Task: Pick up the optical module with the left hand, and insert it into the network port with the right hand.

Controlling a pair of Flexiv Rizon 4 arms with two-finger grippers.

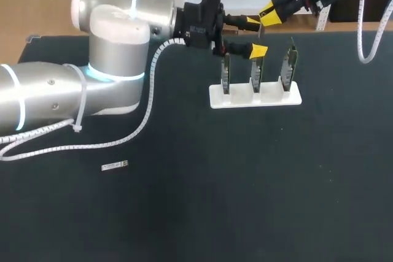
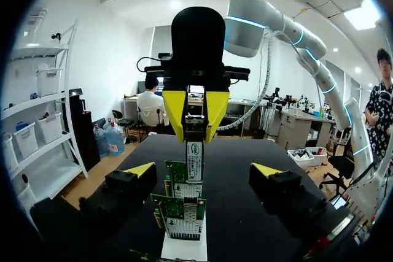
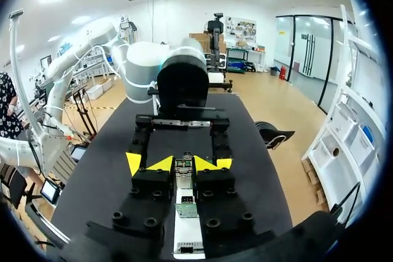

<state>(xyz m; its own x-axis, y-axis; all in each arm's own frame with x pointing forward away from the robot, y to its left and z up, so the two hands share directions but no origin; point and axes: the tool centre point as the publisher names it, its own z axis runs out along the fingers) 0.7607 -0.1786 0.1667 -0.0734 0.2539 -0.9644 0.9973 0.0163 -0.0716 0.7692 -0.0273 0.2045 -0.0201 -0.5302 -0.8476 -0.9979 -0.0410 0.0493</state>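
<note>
My right gripper (image 1: 270,15) comes in from the far right and is shut on the optical module (image 2: 194,161), a slim metal bar held lengthwise between its yellow tips. The module hangs just above the middle network card (image 1: 256,73), one of three standing upright in a white stand (image 1: 255,97). My left gripper (image 1: 255,36) is open. Its fingers stand wide on either side of the module without touching it. In the right wrist view the module (image 3: 183,165) sits between my right gripper's (image 3: 184,164) tips, with the cards (image 3: 186,210) under it.
A small silver piece (image 1: 115,165) lies flat on the dark table, near the left. My left arm (image 1: 116,59) stretches across the table's far left half, a white cable looping beneath it.
</note>
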